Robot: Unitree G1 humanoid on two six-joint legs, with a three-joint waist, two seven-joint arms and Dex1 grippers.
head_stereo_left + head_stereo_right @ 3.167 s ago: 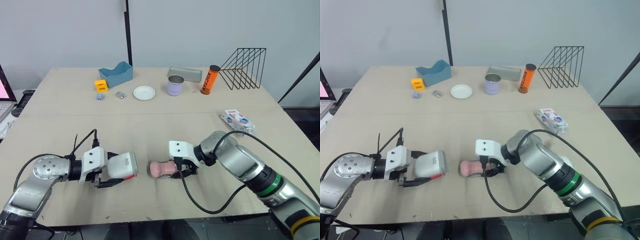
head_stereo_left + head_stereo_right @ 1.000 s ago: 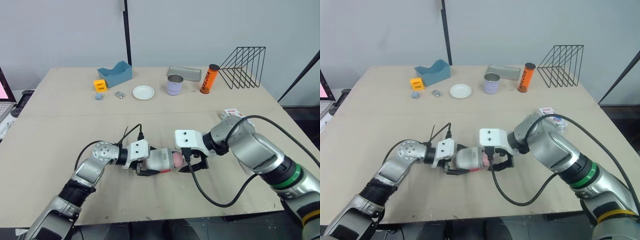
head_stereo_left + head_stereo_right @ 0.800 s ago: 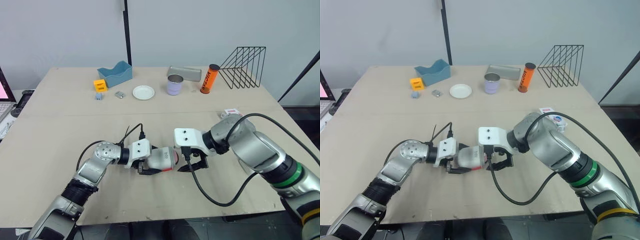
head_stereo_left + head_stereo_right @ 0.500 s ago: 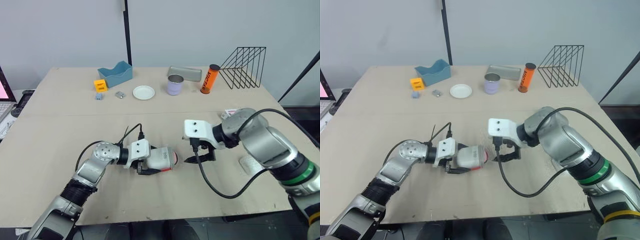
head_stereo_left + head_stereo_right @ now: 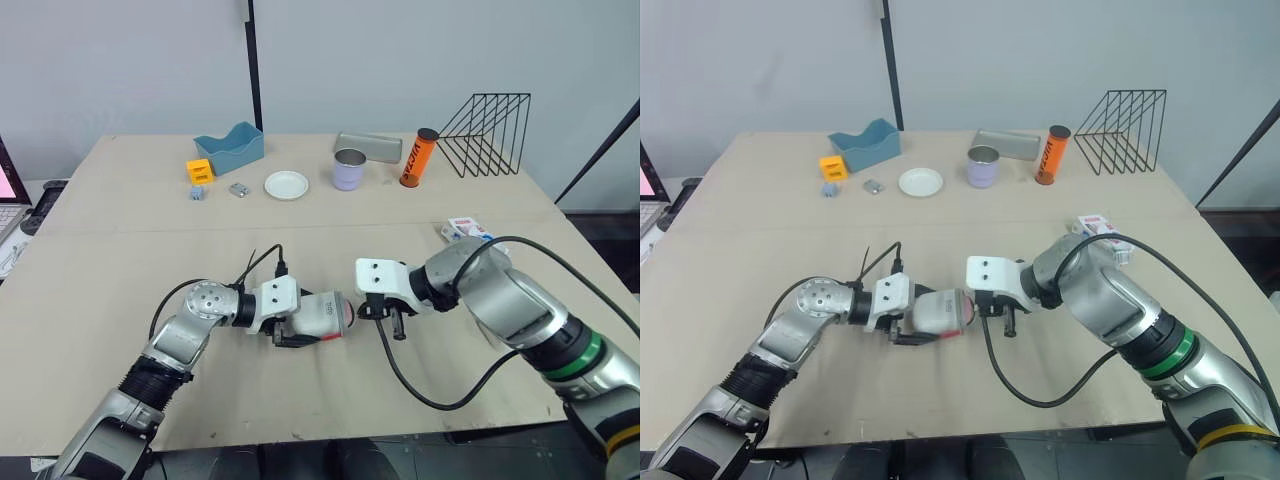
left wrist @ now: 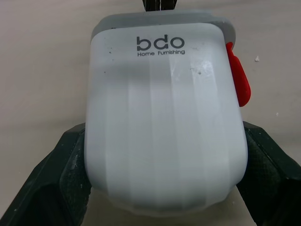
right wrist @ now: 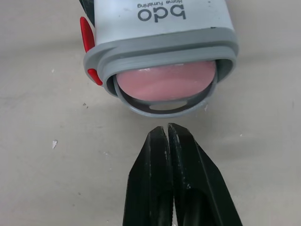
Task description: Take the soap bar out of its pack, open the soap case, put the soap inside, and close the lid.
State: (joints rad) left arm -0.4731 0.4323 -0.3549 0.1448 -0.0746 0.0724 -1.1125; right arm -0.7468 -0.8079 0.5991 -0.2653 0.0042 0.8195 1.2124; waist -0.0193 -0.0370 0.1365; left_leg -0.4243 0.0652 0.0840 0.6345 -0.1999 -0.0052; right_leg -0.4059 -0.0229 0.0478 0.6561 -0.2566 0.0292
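A white soap case (image 5: 318,316) with a grey rim and a red latch (image 6: 237,82) lies on its side on the table. My left gripper (image 5: 305,322) is shut on it, one black finger (image 6: 51,188) on each side. The pink soap bar (image 7: 165,80) sits inside the case's open mouth. My right gripper (image 5: 364,311) is shut and holds nothing, with its fingertips (image 7: 167,131) just in front of that mouth, a small gap away from the soap. The soap pack (image 5: 466,230), a white box with blue and red print, lies behind my right arm.
Along the far side stand a blue tray (image 5: 231,148), an orange block (image 5: 201,170), a white plate (image 5: 287,185), a lilac cup (image 5: 349,170), a grey metal container (image 5: 370,148), an orange canister (image 5: 420,158) and a black wire rack (image 5: 487,135).
My right gripper let go of the soap at the case mouth, drew back to the right while open, then shut and came back to the mouth. The left gripper and case had first moved right, up to the soap.
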